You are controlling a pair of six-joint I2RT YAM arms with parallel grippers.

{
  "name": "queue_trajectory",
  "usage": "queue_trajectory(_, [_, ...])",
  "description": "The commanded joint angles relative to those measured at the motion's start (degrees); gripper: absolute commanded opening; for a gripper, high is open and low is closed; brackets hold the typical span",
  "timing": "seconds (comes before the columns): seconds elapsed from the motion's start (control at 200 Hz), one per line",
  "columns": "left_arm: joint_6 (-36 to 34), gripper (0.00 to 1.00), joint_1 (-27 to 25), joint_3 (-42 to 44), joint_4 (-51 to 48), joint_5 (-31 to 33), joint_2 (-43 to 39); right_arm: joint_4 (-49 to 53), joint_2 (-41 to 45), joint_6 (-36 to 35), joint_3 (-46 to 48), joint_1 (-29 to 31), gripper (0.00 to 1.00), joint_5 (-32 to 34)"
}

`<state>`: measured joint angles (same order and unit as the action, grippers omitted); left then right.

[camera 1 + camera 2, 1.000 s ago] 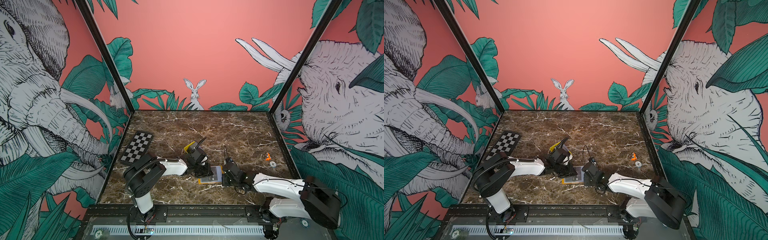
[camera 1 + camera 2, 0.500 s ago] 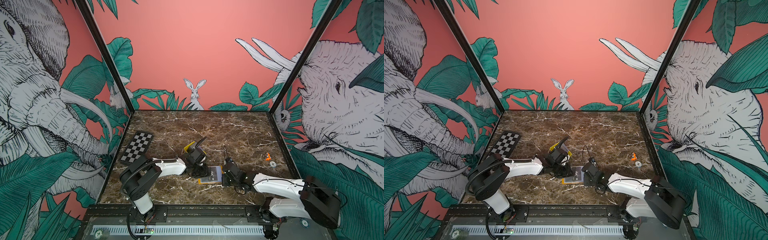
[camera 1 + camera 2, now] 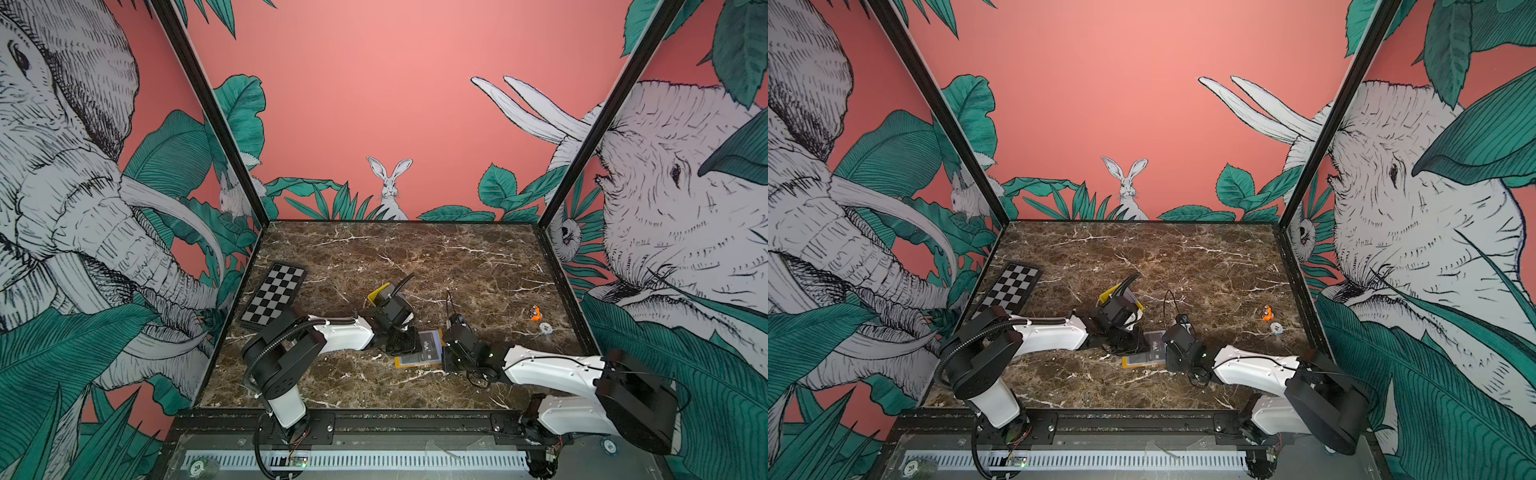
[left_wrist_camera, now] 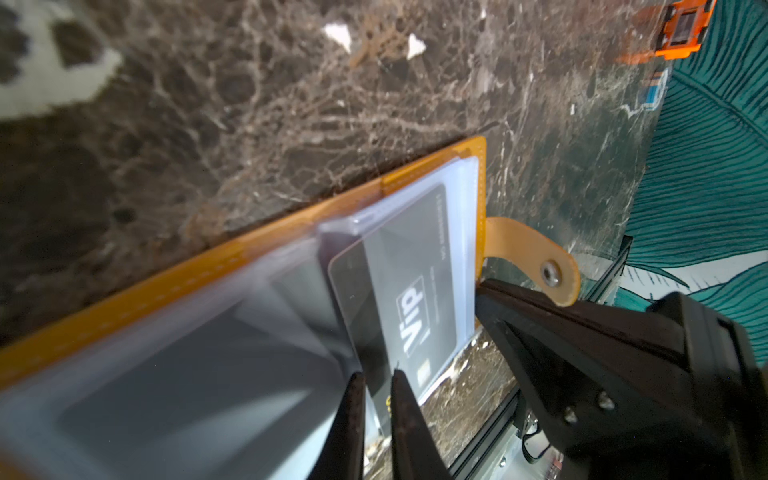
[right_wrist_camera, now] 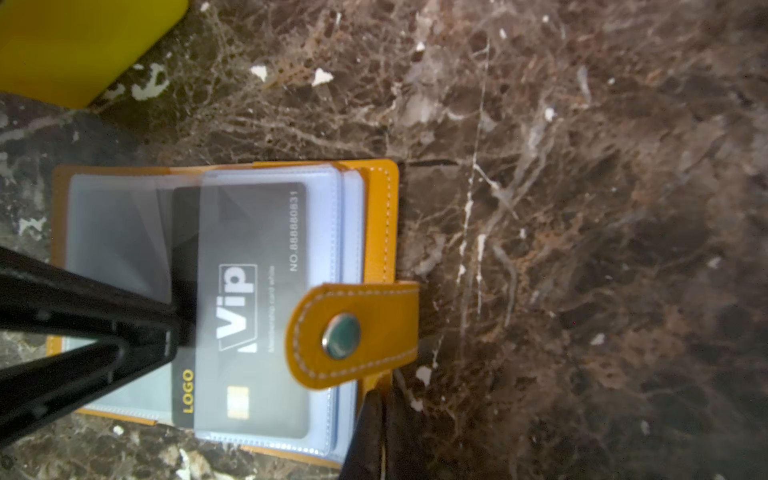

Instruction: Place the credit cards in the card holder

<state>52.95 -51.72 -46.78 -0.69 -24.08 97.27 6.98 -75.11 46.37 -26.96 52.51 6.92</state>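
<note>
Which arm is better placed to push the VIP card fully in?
Left. The left jaws pinch the credit card's exposed edge outside the clear sleeve; the right jaws are shut on the card holder's edge beside the snap tab.

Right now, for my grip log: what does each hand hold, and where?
Left hand pinches the credit card by its exposed end; right hand pinches the card holder by its cover edge.

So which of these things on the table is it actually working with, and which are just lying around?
In use:
card holder, lying open
credit card, partly slid into it
left gripper, pinching the card
right gripper, pinching the holder's edge

Lying about:
checkerboard plate
yellow tray
small orange object
small white round object
</note>
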Motion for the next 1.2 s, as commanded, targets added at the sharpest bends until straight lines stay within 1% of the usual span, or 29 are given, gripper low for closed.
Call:
queue_trajectory(0.0, [0.41,0.14,-0.66,-1.07,1.13,-0.76,0.14,3.96,-3.39,0.57,2.46,0.57,0.06,-1.15])
queue_trajectory(0.395, [0.05,0.12,-0.75,-1.73,0.87,0.22,0.20,4.36,-3.15,0.65,2.44,0.82,0.06,-0.77])
queue_trajectory(0.705, [-0.87,0.15,-0.89,-1.14,-1.30,2.12,-1.80,4.71,-1.59,0.96,2.79,1.28,0.06,0.07])
queue_trajectory(0.93, [-1.27,0.17,-0.83,0.90,-2.49,2.75,-5.76,5.67,2.57,0.49,2.77,1.66,0.06,1.74])
queue_trajectory(1.07, [-2.63,0.20,-0.75,2.96,-3.65,4.04,-10.55,6.23,6.68,0.28,3.49,1.89,0.07,2.82])
queue_trajectory(1.195, [-2.63,0.21,-0.36,5.69,-3.09,5.19,-14.48,9.25,10.47,-0.50,2.98,1.98,0.08,4.73])
